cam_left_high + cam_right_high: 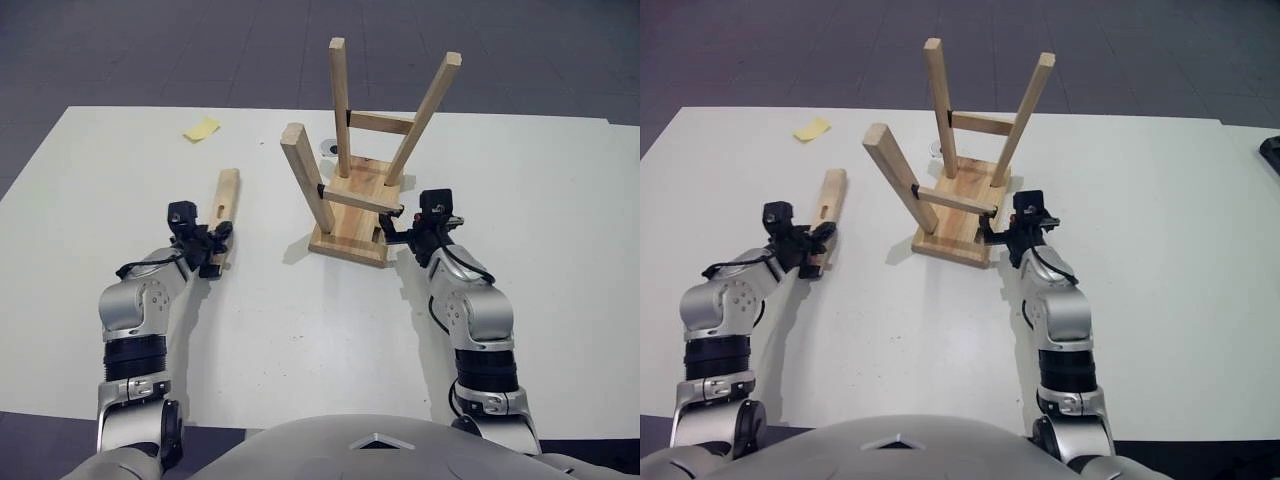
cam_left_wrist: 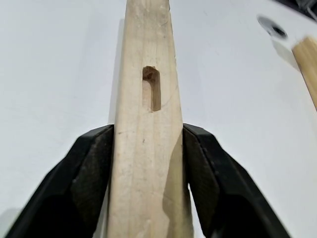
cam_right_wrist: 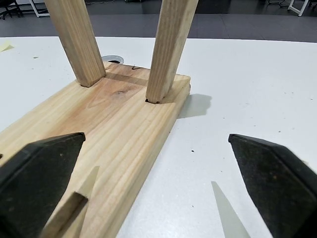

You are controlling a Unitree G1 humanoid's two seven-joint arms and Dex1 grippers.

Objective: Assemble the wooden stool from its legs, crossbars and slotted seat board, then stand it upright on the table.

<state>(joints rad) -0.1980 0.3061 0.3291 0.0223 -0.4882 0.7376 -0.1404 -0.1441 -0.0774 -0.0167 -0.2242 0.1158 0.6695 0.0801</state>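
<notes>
two black fingers (image 2: 94, 163) of the left gripper (image 2: 148, 144) squeeze both sides of a loose leg (image 2: 148, 99) that is being lifted off the table (image 1: 300, 330), left of the seat board (image 1: 350, 238). the right gripper (image 1: 397, 226) has its fingers wide apart, holding nothing, just by the board's near right corner. three legs (image 1: 340, 100) stick up from the board, with two crossbars (image 1: 380, 123) between them. a yellow note (image 1: 202, 129) lies far left. both arms lie low, pointing away.

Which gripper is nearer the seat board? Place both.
Right. The right gripper is open at the near right corner of the seat board; the left gripper grips the loose leg off to its left.
</notes>
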